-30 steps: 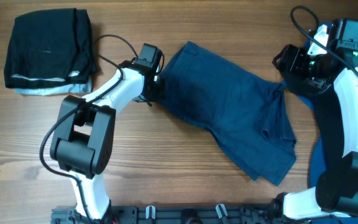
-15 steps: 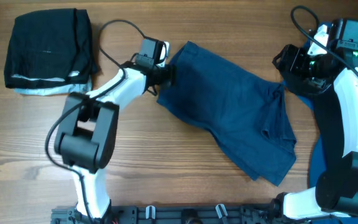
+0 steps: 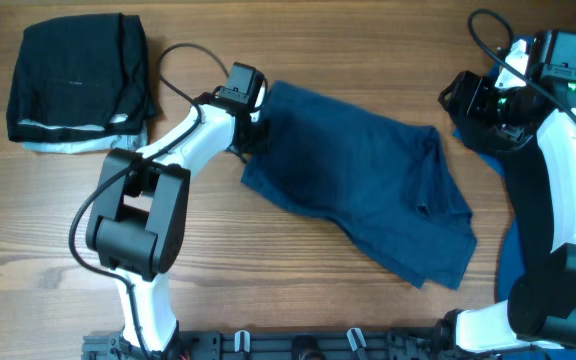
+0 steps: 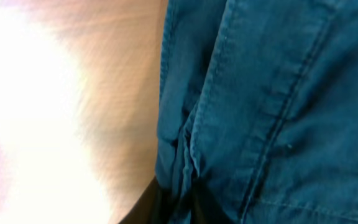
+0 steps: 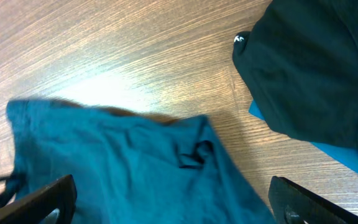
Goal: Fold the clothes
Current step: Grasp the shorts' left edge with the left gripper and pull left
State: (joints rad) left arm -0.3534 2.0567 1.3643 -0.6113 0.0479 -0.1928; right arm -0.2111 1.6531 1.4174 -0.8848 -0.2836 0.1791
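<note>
Wooden table (image 3: 348,310), pale grain, beneath everything. Across the middle, the navy shorts (image 3: 368,190), slanting from 10 o'clock down to 4 o'clock, flat but rumpled at the 3 o'clock end. At 10 o'clock, a folded black stack (image 3: 73,75), well apart from the shorts. At 3 o'clock, under the right arm, a black garment (image 5: 316,62) over a royal-blue one (image 5: 340,155).

Left gripper (image 3: 253,132) at the shorts' 9 o'clock edge, closed on a bunched seam, cloth gathered between the dark jaws in the wrist view. Right gripper (image 5: 169,186) spread wide above the 3 o'clock end, holding nothing.

Since a second ago: that edge drawn toward 9 o'clock, its peaked 12 o'clock corner lowered and squared. Probably straightening only; no fold made yet, with a flatter edge to fold from.
</note>
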